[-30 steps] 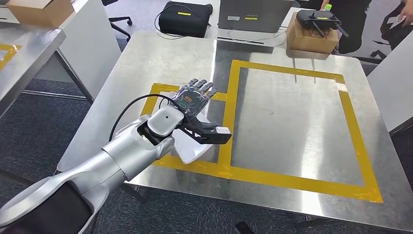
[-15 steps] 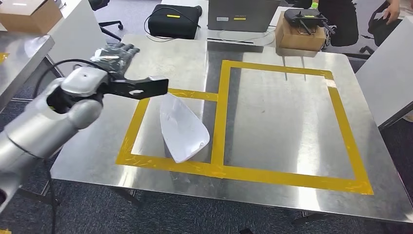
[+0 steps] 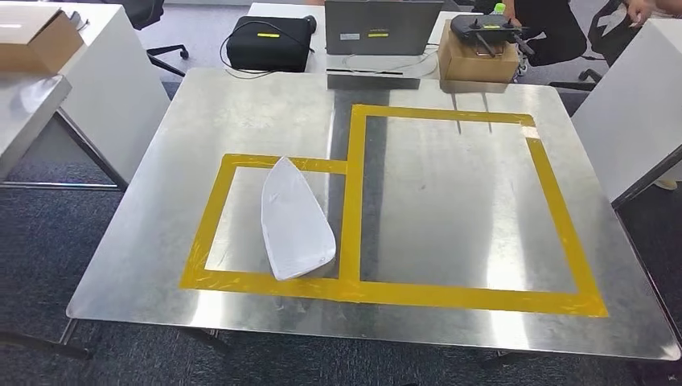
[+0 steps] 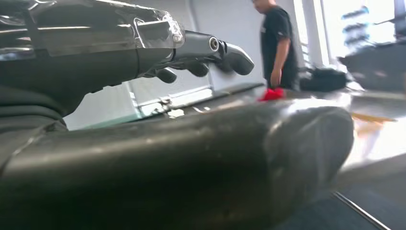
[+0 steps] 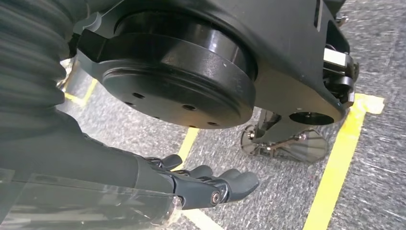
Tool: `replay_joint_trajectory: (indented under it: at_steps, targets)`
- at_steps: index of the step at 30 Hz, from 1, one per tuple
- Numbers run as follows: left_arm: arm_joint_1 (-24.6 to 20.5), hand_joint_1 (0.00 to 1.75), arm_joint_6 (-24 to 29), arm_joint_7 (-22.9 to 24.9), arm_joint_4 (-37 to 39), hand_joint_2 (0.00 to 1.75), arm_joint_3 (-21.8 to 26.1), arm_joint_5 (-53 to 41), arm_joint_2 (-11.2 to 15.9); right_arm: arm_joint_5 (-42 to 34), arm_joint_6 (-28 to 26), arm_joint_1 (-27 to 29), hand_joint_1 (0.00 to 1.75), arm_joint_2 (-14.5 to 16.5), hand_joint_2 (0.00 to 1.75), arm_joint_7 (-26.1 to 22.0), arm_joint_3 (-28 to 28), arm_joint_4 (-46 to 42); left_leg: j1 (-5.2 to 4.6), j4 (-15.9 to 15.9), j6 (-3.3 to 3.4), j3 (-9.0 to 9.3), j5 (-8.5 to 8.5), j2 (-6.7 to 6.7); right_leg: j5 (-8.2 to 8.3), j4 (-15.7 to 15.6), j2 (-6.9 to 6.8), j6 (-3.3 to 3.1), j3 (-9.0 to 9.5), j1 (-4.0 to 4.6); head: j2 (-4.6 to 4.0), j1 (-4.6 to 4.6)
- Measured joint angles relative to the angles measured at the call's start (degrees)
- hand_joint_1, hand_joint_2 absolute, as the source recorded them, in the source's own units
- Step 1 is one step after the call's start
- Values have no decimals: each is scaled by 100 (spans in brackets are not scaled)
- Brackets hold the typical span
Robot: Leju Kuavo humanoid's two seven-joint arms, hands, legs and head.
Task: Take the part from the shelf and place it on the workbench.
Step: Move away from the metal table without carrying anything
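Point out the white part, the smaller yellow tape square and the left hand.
White teardrop-shaped part (image 3: 294, 221), head view, its middle.
Smaller yellow tape square (image 3: 203, 240), head view, left strip.
Left hand (image 4: 201, 50), left wrist view, its dark fingers.

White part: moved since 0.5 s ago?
Yes. White part still lies inside the small yellow tape box, tip touching its far strip; it has turned a little.

Right hand (image 5: 158, 184) — empty, fingers (image 5: 234, 184) outstretched

Bright overhead glare; blurry wrist views
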Motion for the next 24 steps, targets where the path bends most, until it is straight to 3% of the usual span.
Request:
replay_joint_trajectory:
  at_steps: [2,5,9,12,17,24]
  targets:
    - [643,0,225,11,-111,0,661,-163,-77,-25,-7,-11,0,7,175,74,-4,0,1,0,-1,-6,3,-95,-19,-22,-71,9,35,3,0,10]
    - [1503,0,901,-149,-16,0,1450,-262,-425,-49,-21,-22,0,27,175,152,-17,1,3,0,-1,-14,2,-193,-42,-47,-153,15,73,6,0,14]
    - [2046,0,1494,-389,509,0,1908,-179,-1096,-102,-30,-34,0,36,175,228,-40,2,1,0,0,-32,3,-296,-60,-73,-260,30,102,6,0,13]
    - [2013,0,1858,-449,1273,0,1799,206,-1645,-110,-29,-50,0,36,175,262,-55,0,1,0,7,-40,7,-362,-63,-95,-326,34,122,8,0,17]
    - [1531,0,2096,-597,2998,0,1222,1039,-2489,-109,-13,-94,0,34,175,264,-57,0,2,0,19,-41,15,-427,-65,-114,-376,40,151,7,0,28]
    - [999,0,1776,-612,4658,0,666,1501,-3152,-103,-8,-108,0,32,175,258,-56,3,2,2,22,-42,16,-465,-61,-130,-395,45,165,6,0,38]
